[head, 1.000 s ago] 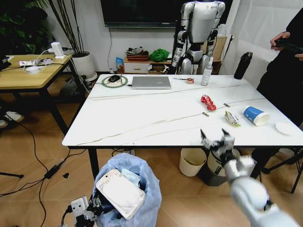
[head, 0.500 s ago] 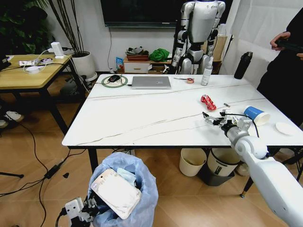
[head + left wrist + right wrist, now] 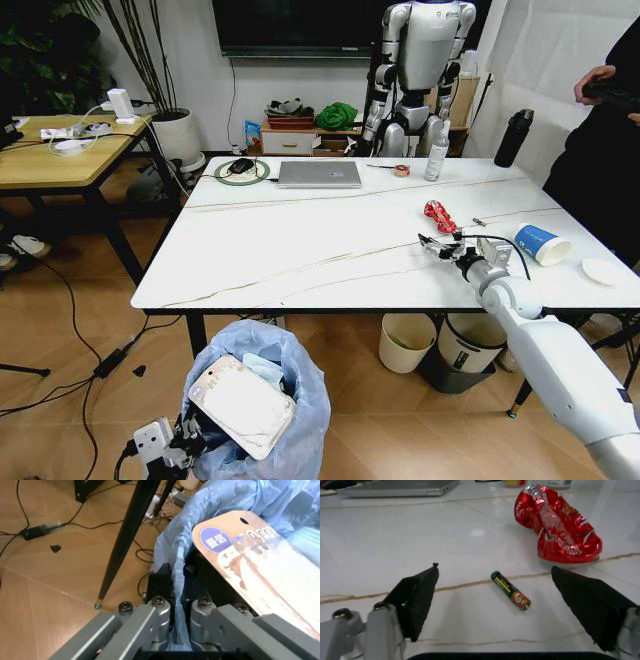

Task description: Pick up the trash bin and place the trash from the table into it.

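One battery on the table, near the crushed red can | right gripper fingers wide, astride it | small, hard, likely rolls: pinch mid-body | left gripper clamps the trash bin rim.

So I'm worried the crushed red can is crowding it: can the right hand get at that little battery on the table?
Probably yes. The right hand is open low over the table, with the battery lying between its fingers. The crushed red can lies beyond, apart from the battery.
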`<state>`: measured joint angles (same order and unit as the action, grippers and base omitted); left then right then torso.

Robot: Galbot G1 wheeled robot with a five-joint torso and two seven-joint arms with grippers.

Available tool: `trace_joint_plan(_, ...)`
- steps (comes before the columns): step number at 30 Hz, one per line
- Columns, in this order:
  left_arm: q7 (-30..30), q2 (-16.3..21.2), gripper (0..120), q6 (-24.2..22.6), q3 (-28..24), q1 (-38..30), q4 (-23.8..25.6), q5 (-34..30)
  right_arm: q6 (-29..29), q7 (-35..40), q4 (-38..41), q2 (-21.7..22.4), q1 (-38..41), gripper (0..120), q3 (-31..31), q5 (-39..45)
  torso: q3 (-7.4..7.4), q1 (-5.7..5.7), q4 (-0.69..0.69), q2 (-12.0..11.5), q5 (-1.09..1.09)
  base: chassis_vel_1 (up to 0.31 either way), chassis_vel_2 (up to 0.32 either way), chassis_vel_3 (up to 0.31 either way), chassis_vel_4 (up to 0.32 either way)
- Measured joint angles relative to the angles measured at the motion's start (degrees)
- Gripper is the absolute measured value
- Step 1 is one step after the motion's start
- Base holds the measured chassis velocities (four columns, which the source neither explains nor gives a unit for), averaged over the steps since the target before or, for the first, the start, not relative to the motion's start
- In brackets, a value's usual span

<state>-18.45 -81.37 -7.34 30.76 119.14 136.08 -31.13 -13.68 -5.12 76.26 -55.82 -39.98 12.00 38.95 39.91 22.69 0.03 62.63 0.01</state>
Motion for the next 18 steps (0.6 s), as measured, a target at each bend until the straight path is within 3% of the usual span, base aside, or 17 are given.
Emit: trace_joint_plan(18, -0.1, 0.2, 0, 0.0, 0.0, 0.0, 0.1, -0.4, -1.1, 0.1, 0.7, 1.4, -2.3, 16, -0.1, -0.4, -0.02, -0.02, -0.01, 0.0, -0.02, 0.000, 0.000, 0.000, 0.000)
